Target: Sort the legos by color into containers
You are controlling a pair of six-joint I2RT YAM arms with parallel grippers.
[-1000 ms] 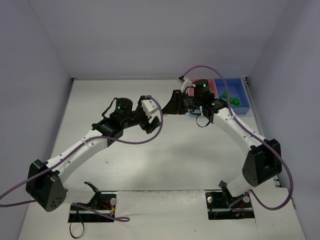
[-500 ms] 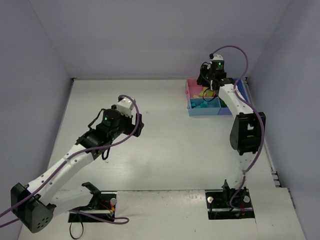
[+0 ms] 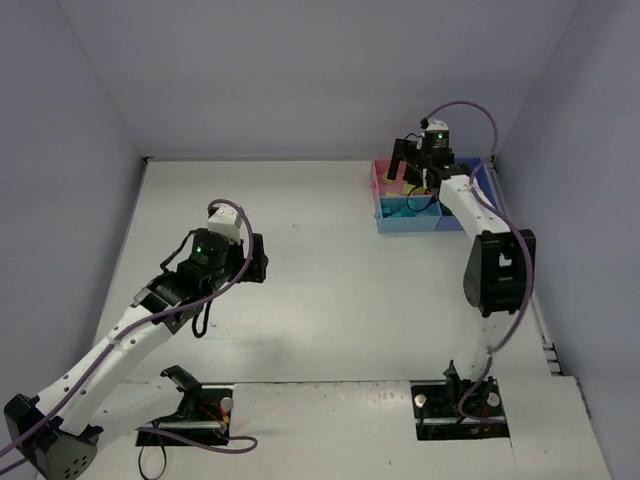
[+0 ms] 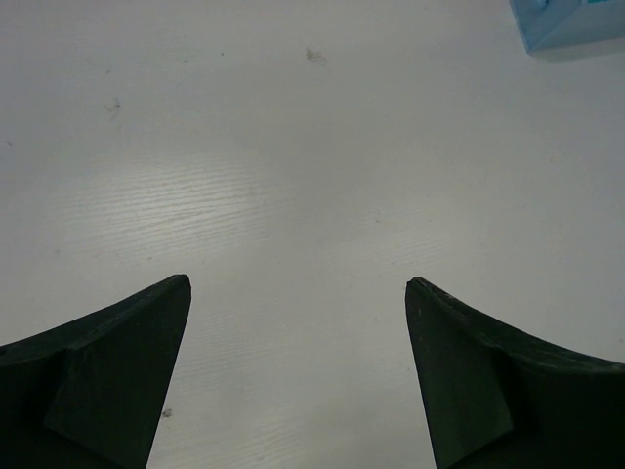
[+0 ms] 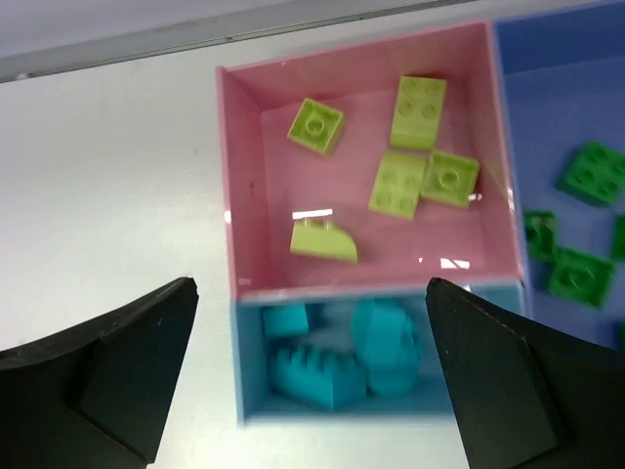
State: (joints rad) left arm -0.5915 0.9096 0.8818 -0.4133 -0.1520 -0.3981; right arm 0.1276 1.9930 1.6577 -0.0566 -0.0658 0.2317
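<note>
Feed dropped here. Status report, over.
Left end effector open, empty. Right end effector open above pink tray. Yellow-green legos in it, cyan legos in light blue tray, green legos in darker blue tray. Nothing obstructing.

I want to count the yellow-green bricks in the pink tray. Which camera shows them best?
The right wrist view: it looks straight down into the pink tray, where five yellow-green bricks show clearly. The top external view shows the tray small and partly behind the right arm. The left wrist view shows neither.
</note>
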